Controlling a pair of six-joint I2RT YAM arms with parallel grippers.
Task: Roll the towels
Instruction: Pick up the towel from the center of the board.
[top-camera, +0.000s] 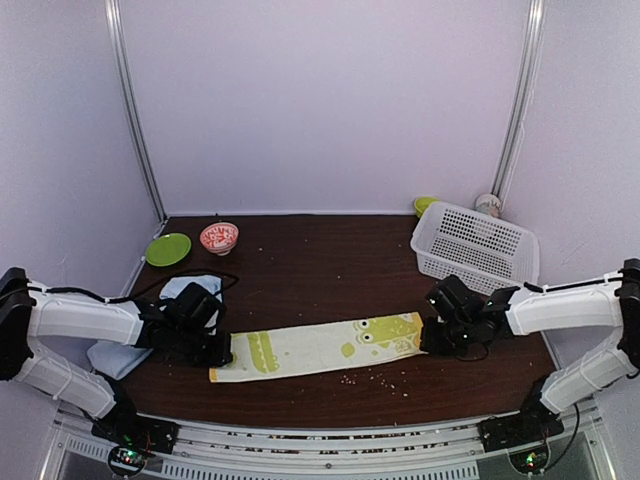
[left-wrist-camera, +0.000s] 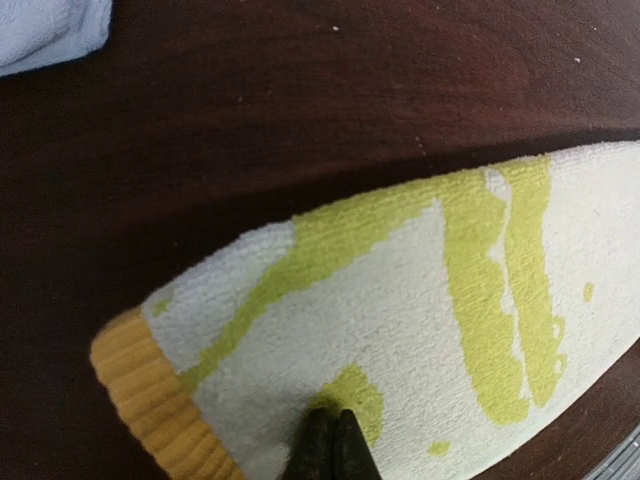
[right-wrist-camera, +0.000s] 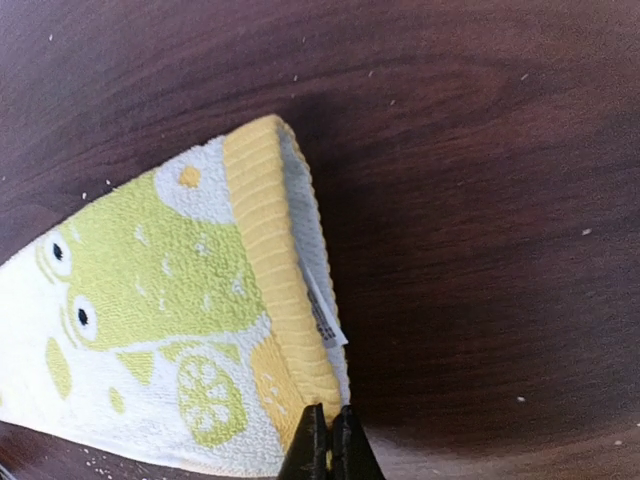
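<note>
Terry cloth, cream printed with lime shapes, the patterned towel (top-camera: 320, 348) lies as a long flat strip on the dark wood table (top-camera: 320, 270). The left gripper (left-wrist-camera: 335, 445) rests shut on top of one end, and the right gripper (right-wrist-camera: 330, 445) pinches the ribbed yellow hem (right-wrist-camera: 275, 290). The pale blue towel (top-camera: 110, 358) lies crumpled at the table's left edge.

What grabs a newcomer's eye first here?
The green towel lies stretched flat along the front of the table, with the left pincer resting shut on top of it and the right pincer shut on a yellow-edged end. The blue towel sits crumpled at far left; a white basket stands at the right rear.
</note>
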